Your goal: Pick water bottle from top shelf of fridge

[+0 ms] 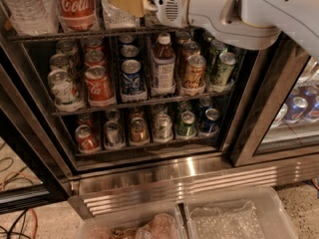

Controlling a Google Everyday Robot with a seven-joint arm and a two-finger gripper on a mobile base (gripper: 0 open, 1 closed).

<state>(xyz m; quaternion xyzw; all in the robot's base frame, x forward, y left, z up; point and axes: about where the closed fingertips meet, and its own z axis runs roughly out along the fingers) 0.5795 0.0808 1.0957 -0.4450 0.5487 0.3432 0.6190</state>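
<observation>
Clear plastic shows at the far left of the fridge's top shelf: a ribbed bottle, then a red Coca-Cola bottle. Next stands the water bottle, with the pincer right in front of its upper part; gripping or not, I cannot tell. The white arm stretches off rightward above the cans.

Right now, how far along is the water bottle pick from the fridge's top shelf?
Done: the gripper is in the fridge at top shelf level. In hand: it is at a clear bottle right of the Coca-Cola bottle; a grip cannot be confirmed. Left: lifting out. The ribbed water bottle at far left stands untouched on the rack.
</observation>
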